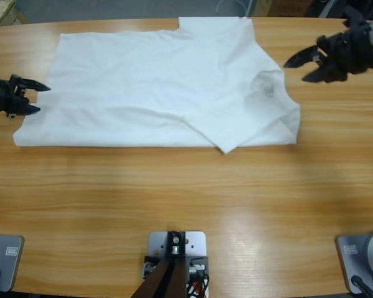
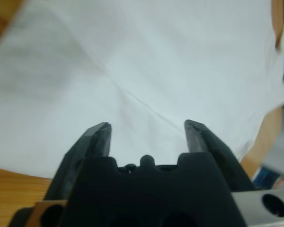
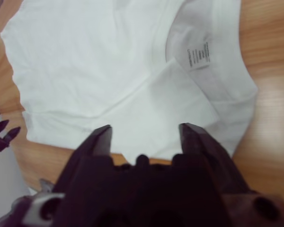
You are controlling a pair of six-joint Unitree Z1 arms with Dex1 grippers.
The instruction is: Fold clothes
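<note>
The left tool (image 1: 40, 99) sits at the far left of the high view, low over the wooden worktop (image 1: 186, 205), its jaws spread wide with nothing between them and their tips just off the hem end of the T-shirt (image 1: 161, 93). In the left wrist view the left tool (image 2: 146, 137) looks out over plain white cloth crossed by a soft crease, with bare wood showing beside the shirt. The T-shirt lies flat on the far half of the worktop, partly folded: one side is turned in over the body, so a diagonal edge runs down to a point at the shirt's near edge, right of its middle. Its collar (image 1: 267, 84) lies toward the shirt's right end, a small grey mark showing inside it; the right wrist view shows that mark as a printed label (image 3: 198, 56) inside the ribbed neck. The right tool (image 1: 298, 69) hangs just right of the collar end, off the cloth, jaws wide apart and holding nothing. In its own view the right tool (image 3: 144, 135) points across the shirt, and the left tool's tips (image 3: 2, 135) show beyond the shirt's far end.
</note>
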